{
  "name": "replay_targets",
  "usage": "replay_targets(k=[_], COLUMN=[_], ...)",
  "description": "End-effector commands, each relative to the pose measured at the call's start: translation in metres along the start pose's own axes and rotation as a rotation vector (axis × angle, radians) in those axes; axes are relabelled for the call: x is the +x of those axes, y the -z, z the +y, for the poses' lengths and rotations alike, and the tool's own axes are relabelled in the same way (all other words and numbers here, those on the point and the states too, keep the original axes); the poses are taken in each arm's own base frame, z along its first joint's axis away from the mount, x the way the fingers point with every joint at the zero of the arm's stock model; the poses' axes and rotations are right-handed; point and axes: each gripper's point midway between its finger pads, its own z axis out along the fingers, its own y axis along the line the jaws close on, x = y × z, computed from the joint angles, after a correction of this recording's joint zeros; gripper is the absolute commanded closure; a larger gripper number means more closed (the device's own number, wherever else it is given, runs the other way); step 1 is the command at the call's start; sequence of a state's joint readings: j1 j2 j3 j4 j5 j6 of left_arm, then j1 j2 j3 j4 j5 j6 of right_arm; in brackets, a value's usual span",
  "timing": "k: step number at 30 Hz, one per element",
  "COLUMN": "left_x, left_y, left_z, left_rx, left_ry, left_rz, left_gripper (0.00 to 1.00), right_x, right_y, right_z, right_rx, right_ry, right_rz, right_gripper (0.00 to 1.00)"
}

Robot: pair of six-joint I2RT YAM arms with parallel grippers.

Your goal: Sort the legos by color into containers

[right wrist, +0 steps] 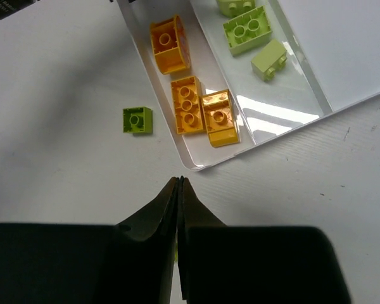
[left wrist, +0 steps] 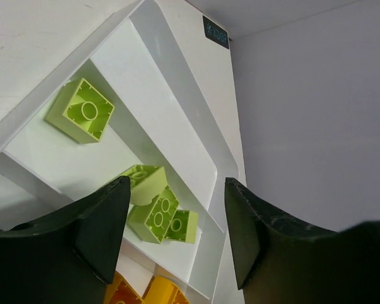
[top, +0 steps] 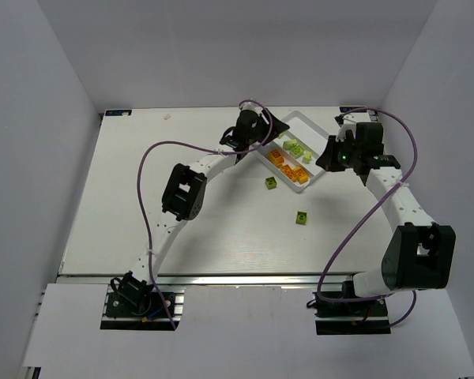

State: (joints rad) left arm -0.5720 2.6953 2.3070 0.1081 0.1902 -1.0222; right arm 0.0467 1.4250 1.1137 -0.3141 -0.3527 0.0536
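The compartments run diagonally, far-left to near-right.

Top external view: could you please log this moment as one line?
left tool open over tray | right tool shut | two green legos on table

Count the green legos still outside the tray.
2. One green lego lies on the table just off the tray's near corner; the other sits farther out, toward the near edge. More could be hidden from view.
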Motion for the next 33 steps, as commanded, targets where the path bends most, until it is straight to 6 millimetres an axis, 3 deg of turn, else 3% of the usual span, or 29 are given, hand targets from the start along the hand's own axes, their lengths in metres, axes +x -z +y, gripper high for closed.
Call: replay_targets(k=[1, 2, 3, 4, 5, 6, 7, 8, 9, 10, 11, 12, 13, 14, 15, 16, 17, 19, 21, 22, 23, 24, 25, 26, 27, 28, 29, 33], left_x=[-0.013, -0.019, -0.023, -0.029, -0.041, -0.054, -0.059, -0.072, -0.086, -0.090, -0.106, -0.114, -0.115, -0.117, -0.129, -0.118, -0.116, -0.105, -0.093, -0.097, -0.073, -0.069, -0.070, -0.047, -0.046, -0.044, -0.027, -0.014], left_y=[0.004, 0.007, 0.010, 0.012, 0.021, 0.027, 0.033, 0.042, 0.059, 0.069, 0.081, 0.106, 0.119, 0.133, 0.164, 0.176, 0.190, 0.236, 0.270, 0.299, 0.315, 0.331, 0.353, 0.366, 0.379, 0.395, 0.407, 0.442], left_z=[-0.031, -0.041, -0.050, -0.060, -0.082, -0.088, -0.098, -0.104, -0.117, -0.126, -0.121, -0.132, -0.127, -0.126, -0.132, -0.106, -0.097, -0.062, -0.034, -0.044, -0.014, -0.003, -0.014, 0.015, 0.028, 0.024, 0.045, 0.072], left_rx=[0.045, 0.059, 0.075, 0.098, 0.135, 0.138, 0.148, 0.156, 0.149, 0.144, 0.117, 0.104, 0.070, 0.049, 0.013, -0.056, -0.096, -0.252, -0.365, -0.364, -0.427, -0.463, -0.453, -0.513, -0.561, -0.561, -0.618, -0.734], left_ry=[-0.002, -0.011, -0.016, -0.024, -0.039, -0.057, -0.068, -0.079, -0.111, -0.142, -0.197, -0.224, -0.250, -0.277, -0.321, -0.329, -0.343, -0.370, -0.381, -0.388, -0.367, -0.359, -0.364, -0.330, -0.319, -0.295, -0.270, -0.224], left_rz=[-0.031, -0.041, -0.049, -0.065, -0.083, -0.105, -0.108, -0.120, -0.130, -0.127, -0.144, -0.145, -0.124, -0.116, -0.122, -0.076, -0.056, 0.002, 0.035, 0.001, 0.050, 0.035, -0.005, 0.033, 0.008, -0.026, 0.005, -0.051], left_gripper=[0.29, 0.30, 0.31, 0.37, 0.41, 0.47, 0.65, 0.77, 0.85, 0.91, 0.94, 0.93, 0.87, 0.65, 0.48, 0.35, 0.21, 0.15, 0.12, 0.11, 0.10, 0.09, 0.08, 0.08, 0.07, 0.08, 0.07, 0.07], right_x=[-0.013, -0.011, -0.008, -0.003, 0.010, 0.023, 0.036, 0.046, 0.074, 0.086, 0.094, 0.110, 0.116, 0.120, 0.121, 0.123, 0.123, 0.123, 0.127, 0.132, 0.138, 0.141, 0.147, 0.148, 0.151, 0.153, 0.156, 0.163], right_y=[0.011, 0.012, 0.014, 0.019, 0.023, 0.023, 0.028, 0.024, 0.027, 0.026, 0.023, 0.022, 0.020, 0.017, 0.011, 0.007, 0.005, -0.003, -0.009, -0.011, -0.014, -0.015, -0.017, -0.019, -0.021, -0.026, -0.029, -0.034], right_z=[0.020, 0.028, 0.036, 0.057, 0.068, 0.073, 0.084, 0.080, 0.080, 0.074, 0.068, 0.057, 0.052, 0.048, 0.044, 0.039, 0.038, 0.035, 0.029, 0.032, 0.030, 0.028, 0.030, 0.028, 0.025, 0.024, 0.021, 0.015], right_rx=[-0.108, -0.165, -0.226, -0.388, -0.477, -0.551, -0.652, -0.690, -0.748, -0.754, -0.769, -0.750, -0.736, -0.722, -0.680, -0.646, -0.624, -0.562, -0.519, -0.530, -0.529, -0.516, -0.520, -0.508, -0.483, -0.465, -0.446, -0.427], right_ry=[0.069, 0.112, 0.154, 0.278, 0.319, 0.364, 0.411, 0.595, 0.581, 0.631, 0.733, 0.751, 0.782, 0.818, 0.848, 0.861, 0.878, 0.901, 0.894, 0.900, 0.891, 0.891, 0.897, 0.903, 0.913, 0.919, 0.921, 0.926], right_rz=[-0.058, -0.053, -0.048, -0.060, -0.033, -0.007, 0.006, -0.014, 0.084, 0.122, 0.124, 0.184, 0.197, 0.196, 0.171, 0.171, 0.159, 0.145, 0.180, 0.202, 0.230, 0.255, 0.268, 0.275, 0.289, 0.286, 0.300, 0.347], right_gripper=[0.93, 0.85, 0.68, 0.55, 0.42, 0.34, 0.32, 0.30, 0.27, 0.25, 0.24, 0.22, 0.21, 0.21, 0.19, 0.16, 0.14, 0.11, 0.11, 0.11, 0.11, 0.11, 0.11, 0.11, 0.11, 0.11, 0.11, 0.12])
